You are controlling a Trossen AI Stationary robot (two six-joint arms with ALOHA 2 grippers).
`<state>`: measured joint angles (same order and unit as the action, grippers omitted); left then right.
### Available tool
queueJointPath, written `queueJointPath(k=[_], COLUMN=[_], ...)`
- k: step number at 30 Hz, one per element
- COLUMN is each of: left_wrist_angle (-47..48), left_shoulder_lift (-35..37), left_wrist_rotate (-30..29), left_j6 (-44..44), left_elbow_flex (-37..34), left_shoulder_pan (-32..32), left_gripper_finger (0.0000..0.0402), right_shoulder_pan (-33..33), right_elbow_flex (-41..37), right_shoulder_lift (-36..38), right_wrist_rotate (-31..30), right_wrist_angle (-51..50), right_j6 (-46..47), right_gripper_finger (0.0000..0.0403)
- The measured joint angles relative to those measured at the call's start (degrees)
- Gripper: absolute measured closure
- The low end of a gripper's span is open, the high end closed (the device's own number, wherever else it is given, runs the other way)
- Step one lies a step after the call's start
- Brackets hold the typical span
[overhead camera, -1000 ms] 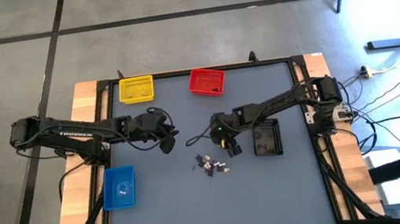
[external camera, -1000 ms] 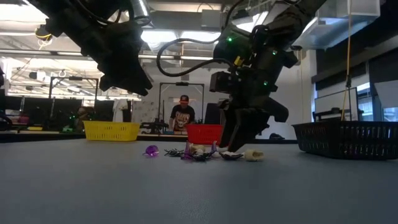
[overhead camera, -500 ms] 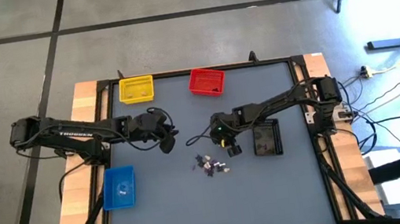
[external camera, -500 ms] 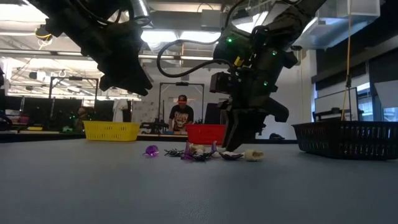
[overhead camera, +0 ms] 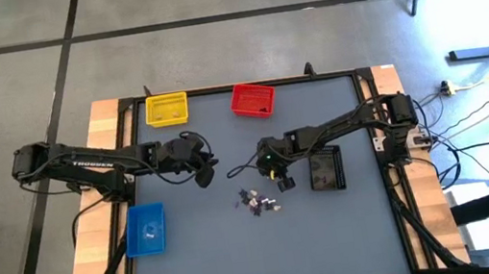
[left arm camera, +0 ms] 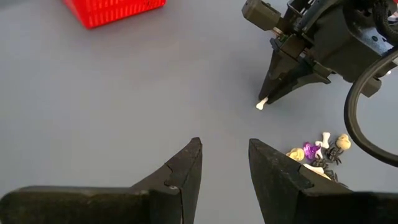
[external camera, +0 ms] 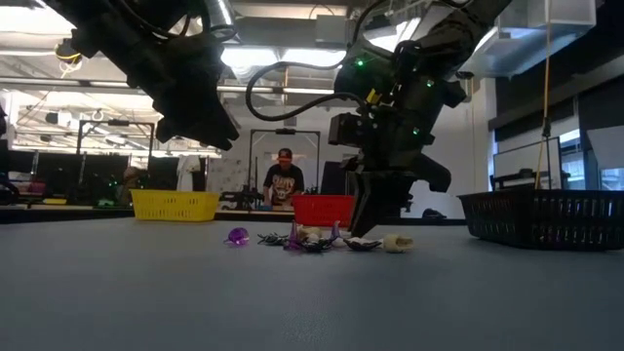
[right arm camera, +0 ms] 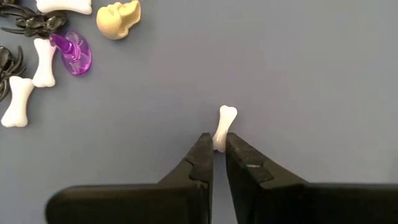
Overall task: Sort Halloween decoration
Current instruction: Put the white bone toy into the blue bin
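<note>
One white bone (right arm camera: pixel 224 126) sits clamped in my right pincer (right arm camera: pixel 219 148), at one o'clock of the pile; I judge lifting comes next.

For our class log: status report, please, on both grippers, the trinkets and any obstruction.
Right gripper shut on white bone, apart from trinket pile. Left gripper open, empty, waiting above the table. Nothing in the way.

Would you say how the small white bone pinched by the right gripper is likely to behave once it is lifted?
The white bone looks moulded, so probably stiff and light. The right gripper pinches only one end, so it might pivot or slip. Its knobbed ends should keep it from rolling far.
</note>
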<state>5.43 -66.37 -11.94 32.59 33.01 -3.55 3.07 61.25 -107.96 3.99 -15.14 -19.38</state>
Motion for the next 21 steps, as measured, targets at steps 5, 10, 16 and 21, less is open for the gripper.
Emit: queueJointPath(k=[5, 10, 16, 21], left_wrist_angle=[0.0, 0.0, 0.0, 0.0], left_shoulder_lift=[0.0, 0.0, 0.0, 0.0], left_wrist_rotate=[0.0, 0.8, 4.2, 7.9], left_j6=[-0.2, -2.8, -11.5, -15.2], left_elbow_flex=[0.0, 0.0, 0.0, 0.0], left_shoulder_pan=[0.0, 0.0, 0.0, 0.0], left_gripper_finger=[0.0278, 0.0278, 0.0278, 0.0278], right_shoulder_pan=[0.0, 0.0, 0.0, 0.0], right_elbow_flex=[0.0, 0.7, 4.1, 7.1], right_shoulder_lift=[0.0, 0.0, 0.0, 0.0], right_wrist_rotate=[0.0, 0.0, -1.2, -2.5], right_wrist_angle=[0.0, -1.1, -4.5, -6.0], right_j6=[0.0, 0.0, 0.0, 0.0], right_gripper_finger=[0.0374, 0.0375, 0.0375, 0.0375])
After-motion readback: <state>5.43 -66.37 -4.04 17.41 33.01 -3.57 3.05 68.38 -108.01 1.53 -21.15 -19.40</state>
